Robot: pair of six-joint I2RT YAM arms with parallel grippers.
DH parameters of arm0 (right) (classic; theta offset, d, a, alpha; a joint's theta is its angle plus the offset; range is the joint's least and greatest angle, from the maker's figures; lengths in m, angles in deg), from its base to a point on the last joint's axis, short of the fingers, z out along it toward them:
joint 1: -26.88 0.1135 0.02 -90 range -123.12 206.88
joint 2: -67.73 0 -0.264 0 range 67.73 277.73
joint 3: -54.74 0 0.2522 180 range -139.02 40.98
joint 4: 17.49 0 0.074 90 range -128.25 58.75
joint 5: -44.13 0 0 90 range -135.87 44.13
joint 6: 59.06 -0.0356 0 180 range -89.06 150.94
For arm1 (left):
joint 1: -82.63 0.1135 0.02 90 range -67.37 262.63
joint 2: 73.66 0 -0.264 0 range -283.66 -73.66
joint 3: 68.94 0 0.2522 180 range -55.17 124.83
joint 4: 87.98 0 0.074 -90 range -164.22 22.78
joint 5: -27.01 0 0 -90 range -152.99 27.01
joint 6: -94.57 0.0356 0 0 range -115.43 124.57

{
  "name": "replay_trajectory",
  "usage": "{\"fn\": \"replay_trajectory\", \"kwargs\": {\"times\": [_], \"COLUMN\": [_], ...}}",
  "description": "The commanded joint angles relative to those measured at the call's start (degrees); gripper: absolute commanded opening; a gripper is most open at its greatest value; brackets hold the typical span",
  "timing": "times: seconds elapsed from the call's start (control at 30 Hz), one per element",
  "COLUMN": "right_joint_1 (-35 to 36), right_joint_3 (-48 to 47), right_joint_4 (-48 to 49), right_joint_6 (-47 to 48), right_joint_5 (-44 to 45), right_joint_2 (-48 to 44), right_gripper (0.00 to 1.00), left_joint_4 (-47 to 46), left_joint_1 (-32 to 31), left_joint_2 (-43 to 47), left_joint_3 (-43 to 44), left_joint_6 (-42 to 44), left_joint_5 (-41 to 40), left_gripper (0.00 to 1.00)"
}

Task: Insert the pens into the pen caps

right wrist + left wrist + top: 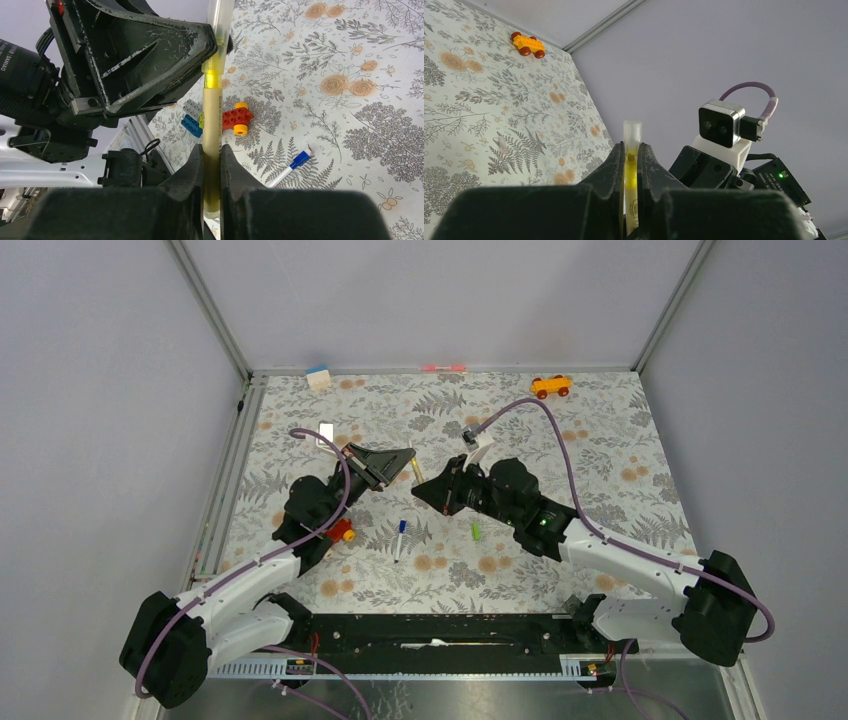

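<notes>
Cloth (640, 510) with fern print lies between pale grey walls (430, 300).

a floral-patterned desk (610, 490) carries an orange toy car (551, 386) at its far edge, a blue-ended white pen (400, 538) and a lime green cap (476, 531) nearer.

Three pens are in view: a yellow pen (212, 125), a white pen (400, 538) with a blue end, and a pink pen (444, 368). There is one green cap (476, 531) and one orange toy car (551, 386). There are two lots of toy bricks: a white-and-blue block (318, 377) and a red-and-yellow cluster (343, 531).
</notes>
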Motion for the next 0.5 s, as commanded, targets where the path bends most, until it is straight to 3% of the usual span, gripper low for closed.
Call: {"fn": "replay_trajectory", "kwargs": {"times": [0.0, 0.47], "right_joint_1": [0.39, 0.4], "right_joint_3": [-4.65, -10.14], "right_joint_4": [1.05, -0.93], "right_joint_6": [-0.35, -3.39], "right_joint_5": [4.74, 14.53], "right_joint_2": [0.44, 3.8], "right_gripper": [0.0, 0.0], "left_joint_4": [-4.27, -5.4], "left_joint_1": [0.05, -0.13], "left_joint_2": [-0.32, -2.26], "left_joint_3": [-0.43, -0.65], "left_joint_6": [-0.75, -3.06], "left_joint_5": [2.42, 2.05], "left_gripper": [0.0, 0.0]}}
